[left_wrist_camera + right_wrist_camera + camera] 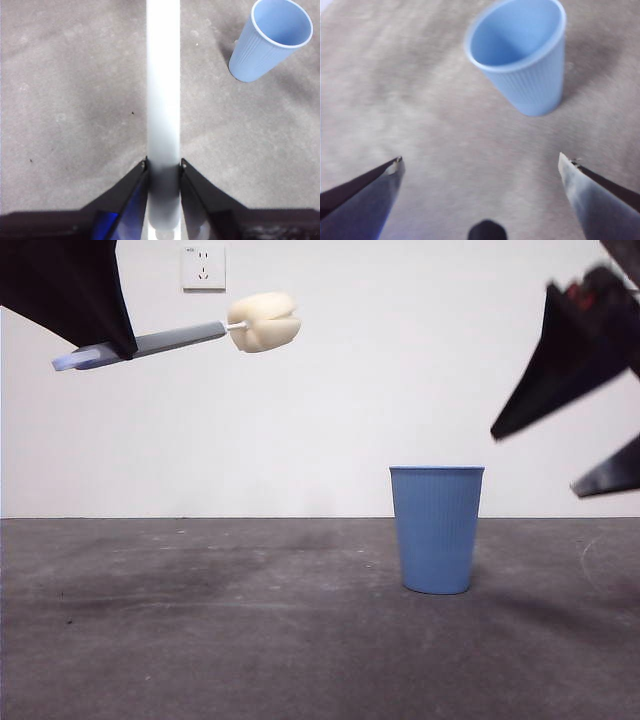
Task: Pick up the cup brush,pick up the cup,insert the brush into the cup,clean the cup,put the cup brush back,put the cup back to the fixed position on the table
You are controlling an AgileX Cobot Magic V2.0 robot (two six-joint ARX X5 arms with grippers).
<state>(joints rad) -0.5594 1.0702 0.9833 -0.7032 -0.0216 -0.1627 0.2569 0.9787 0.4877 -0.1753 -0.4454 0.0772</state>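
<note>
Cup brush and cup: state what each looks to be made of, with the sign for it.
Cup brush, held in the air by the left gripper: the flat grey handle looks like matte plastic, smooth and even in colour; the cream head looks like soft sponge, rounded and creased. Cup, standing on the table: probably thin moulded plastic, uniform blue with fine vertical ribs and a dull sheen.

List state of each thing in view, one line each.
cup brush: held in the air by its handle, roughly level, sponge head free.
cup: upright on the table, empty, untouched.
left gripper: shut on the brush handle.
right gripper: open, above the table near the cup.
</note>
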